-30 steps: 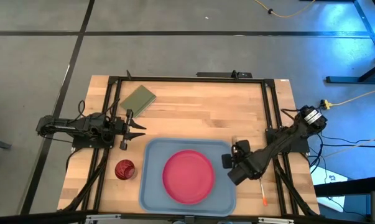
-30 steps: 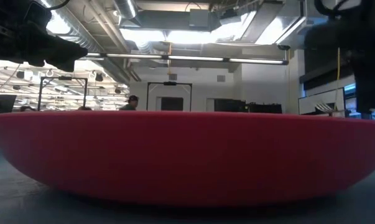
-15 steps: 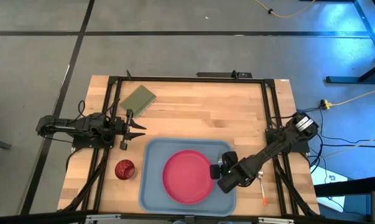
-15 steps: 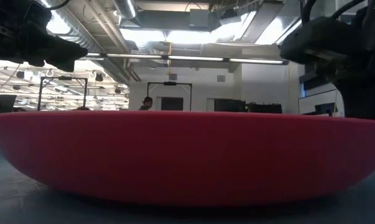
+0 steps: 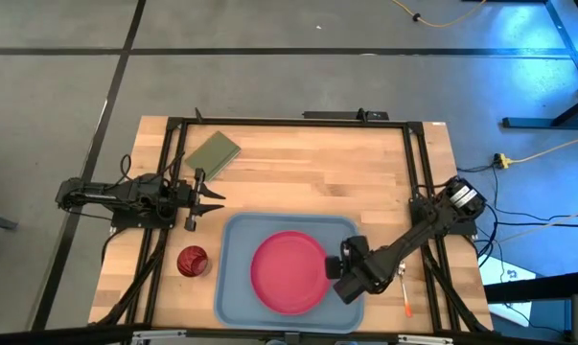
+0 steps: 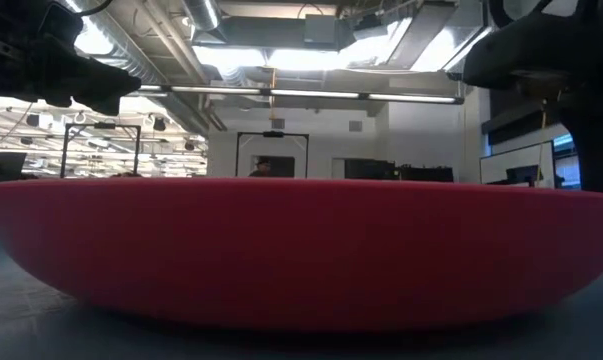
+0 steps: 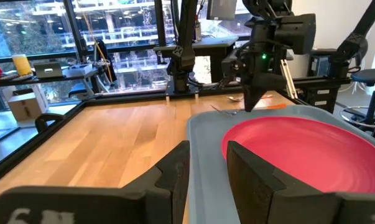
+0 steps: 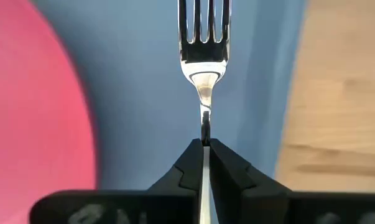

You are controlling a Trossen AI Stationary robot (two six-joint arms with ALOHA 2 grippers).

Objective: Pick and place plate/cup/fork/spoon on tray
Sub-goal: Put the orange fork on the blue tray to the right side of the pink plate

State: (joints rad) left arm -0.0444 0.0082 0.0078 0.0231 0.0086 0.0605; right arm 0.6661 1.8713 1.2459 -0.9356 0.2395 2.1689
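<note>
The fork (image 8: 204,37) is clamped by its neck in the right gripper (image 8: 204,147), tines over the tray (image 8: 150,93) strip between plate (image 8: 32,106) and tray edge. The cup (image 5: 192,261) stands on the table (image 5: 308,172) left of the tray. The left gripper (image 7: 207,162), fingers slightly apart, waits at the tray's left edge.

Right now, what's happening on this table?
The right gripper is shut on the fork, holding it over the blue tray just beside the plate, which already lies in the tray. The cup sits on the table left of the tray, and the spoon lies to its right. The left gripper waits, open, near the tray's upper-left corner.
</note>
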